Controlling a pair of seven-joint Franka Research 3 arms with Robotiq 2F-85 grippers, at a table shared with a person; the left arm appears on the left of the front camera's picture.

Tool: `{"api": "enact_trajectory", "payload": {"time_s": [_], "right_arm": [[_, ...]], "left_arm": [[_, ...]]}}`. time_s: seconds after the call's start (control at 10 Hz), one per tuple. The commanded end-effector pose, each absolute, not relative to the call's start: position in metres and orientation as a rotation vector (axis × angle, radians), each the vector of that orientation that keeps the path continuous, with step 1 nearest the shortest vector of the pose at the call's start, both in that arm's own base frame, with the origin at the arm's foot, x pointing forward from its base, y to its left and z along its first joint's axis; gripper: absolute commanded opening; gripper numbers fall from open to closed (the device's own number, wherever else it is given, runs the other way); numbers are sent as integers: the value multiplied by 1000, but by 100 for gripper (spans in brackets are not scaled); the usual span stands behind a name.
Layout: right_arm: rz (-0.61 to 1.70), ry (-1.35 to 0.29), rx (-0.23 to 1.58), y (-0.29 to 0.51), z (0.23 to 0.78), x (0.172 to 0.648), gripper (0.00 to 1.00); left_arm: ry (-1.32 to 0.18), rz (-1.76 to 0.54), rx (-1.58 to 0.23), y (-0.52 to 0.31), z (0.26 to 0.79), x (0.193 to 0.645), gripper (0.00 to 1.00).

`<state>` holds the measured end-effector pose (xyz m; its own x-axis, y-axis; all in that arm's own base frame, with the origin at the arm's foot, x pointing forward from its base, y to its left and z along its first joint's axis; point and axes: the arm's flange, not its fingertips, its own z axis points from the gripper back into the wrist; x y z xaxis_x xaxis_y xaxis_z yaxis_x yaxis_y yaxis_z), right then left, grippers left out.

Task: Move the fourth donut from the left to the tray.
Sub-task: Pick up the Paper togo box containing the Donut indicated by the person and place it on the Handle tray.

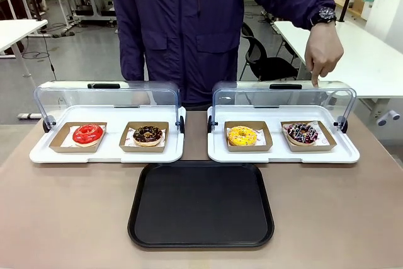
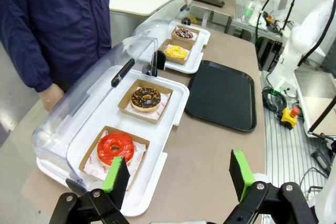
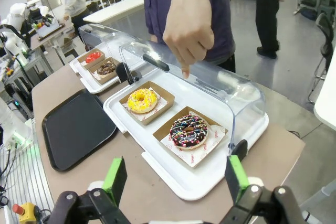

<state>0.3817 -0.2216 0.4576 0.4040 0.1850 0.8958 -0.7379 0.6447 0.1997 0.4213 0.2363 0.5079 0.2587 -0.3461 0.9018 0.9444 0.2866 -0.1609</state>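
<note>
Fourth donut [image 1: 303, 133], the dark one with white and pink stripes and little coloured bits, sits in its brown holder [image 1: 327, 143]. It is at the right end of a white display tray [image 1: 283, 157] by the far right corner of the table [image 1: 352, 218]. The clear lid [image 1: 283, 96] stands open behind it, so nothing covers the donut on the robot's side. The person's hand [image 1: 323, 51] hangs above the lid with one finger pointing down at the donut. Its other fingers are curled in and it holds nothing. The right gripper [image 3: 176, 179] has its green fingers spread wide with nothing between them. The donut lies straight ahead of it and a bit lower, just past the near rim of the display tray. The left gripper [image 2: 178, 177] is spread wide and empty too, but it is by the other end of the table, with the fourth donut far off at the end of the row. So I think the right arm is the one for this job. The donut is round, so no side is longer than another. The holder's flat walls look easier to pinch. The black tray [image 1: 201, 206] lies bare at the middle of the table's near edge, left of the donut and closer to the robot, so the carry would go left and back.
</note>
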Motion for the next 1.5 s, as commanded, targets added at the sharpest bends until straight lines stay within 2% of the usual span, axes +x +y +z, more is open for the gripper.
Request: {"api": "enact_trajectory", "payload": {"time_s": [0.0,0.2,0.4,0.8,1.1,1.2,1.3,1.4], "right_arm": [[776,-924,536,-206,474,395,100],[923,-846,446,-180,485,405,100],[1122,-736,284,-139,484,412,100],[1374,-586,98,-77,440,410,100],[1523,-502,27,-47,399,419,100],[1531,-524,9,-45,394,425,100],[1507,-507,85,-49,401,424,100],[1501,-496,58,-40,399,417,100]], "left_arm": [[-876,-1029,-829,234,510,418,100],[-876,-1029,-829,234,510,418,100],[-876,-1029,-829,234,510,418,100],[-876,-1029,-829,234,510,418,100],[-876,-1029,-829,234,510,418,100],[-876,-1029,-829,234,510,418,100],[-876,-1029,-829,234,510,418,100],[-876,-1029,-829,234,510,418,100]]}}
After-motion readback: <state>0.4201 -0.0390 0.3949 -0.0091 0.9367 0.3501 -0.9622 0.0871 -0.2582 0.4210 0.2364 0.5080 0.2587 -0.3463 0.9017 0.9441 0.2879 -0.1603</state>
